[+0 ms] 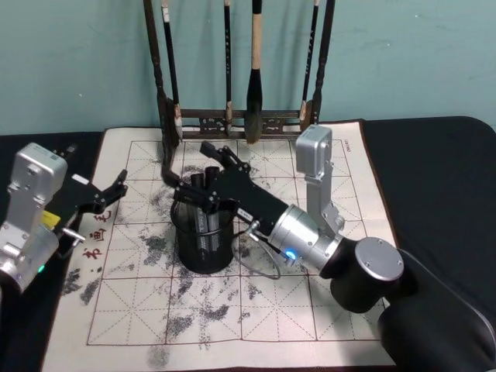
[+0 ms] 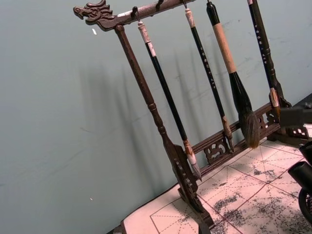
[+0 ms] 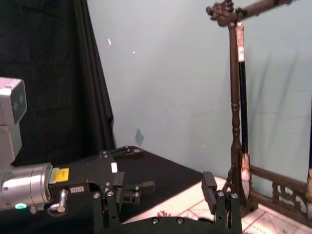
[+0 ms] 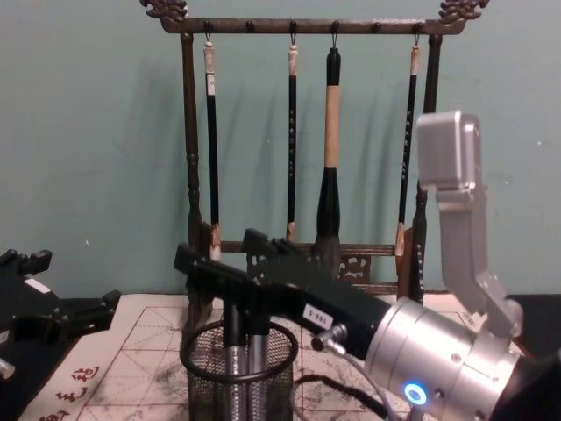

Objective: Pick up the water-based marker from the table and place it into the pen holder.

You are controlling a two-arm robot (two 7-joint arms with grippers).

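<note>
The black wire-mesh pen holder (image 1: 194, 252) (image 4: 200, 381) stands on the felt mat (image 1: 310, 310) of the table. Two markers (image 4: 233, 355) with grey barrels and black caps stand upright inside it; I cannot tell which is the water-based one. My right gripper (image 1: 191, 167) (image 4: 216, 247) (image 3: 155, 195) hovers just over the holder's mouth, open, its fingers wide apart in the right wrist view. The marker caps (image 1: 203, 180) sit right under it. My left gripper (image 1: 115, 194) rests open at the mat's left edge, a hand's width from the holder.
A tall dark wooden brush rack (image 1: 232, 120) (image 4: 307, 26) (image 2: 161, 131) (image 3: 234, 122) with several hanging brushes stands at the mat's far edge, close behind the holder. A thin cable (image 1: 260, 263) loops beside the right wrist. Bare mat lies in front.
</note>
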